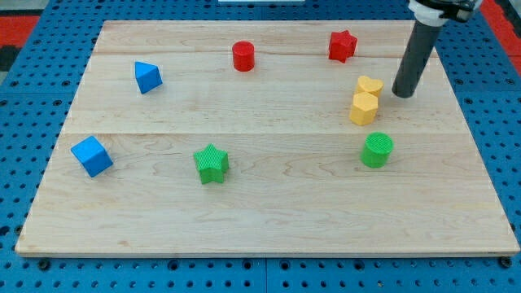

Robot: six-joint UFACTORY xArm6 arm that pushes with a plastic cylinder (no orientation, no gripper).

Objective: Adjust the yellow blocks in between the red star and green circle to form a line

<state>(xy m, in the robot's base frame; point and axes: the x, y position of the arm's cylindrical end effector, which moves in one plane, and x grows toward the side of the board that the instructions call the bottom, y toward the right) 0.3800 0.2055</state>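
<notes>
A red star [343,45] lies near the view's top right of the wooden board [260,212]. A green circle [377,150] lies below it at the right. Between them sit two yellow blocks, touching: a yellow heart [369,85] above and a yellow hexagon [364,108] just below it, slightly to the left. My tip [403,92] rests on the board just right of the yellow heart, a small gap apart from it. The dark rod rises toward the view's top right corner.
A red cylinder [243,56] stands at the top middle. A blue triangle [147,76] lies at the upper left, a blue cube [91,155] at the left, and a green star [212,163] at the lower middle. Blue pegboard surrounds the board.
</notes>
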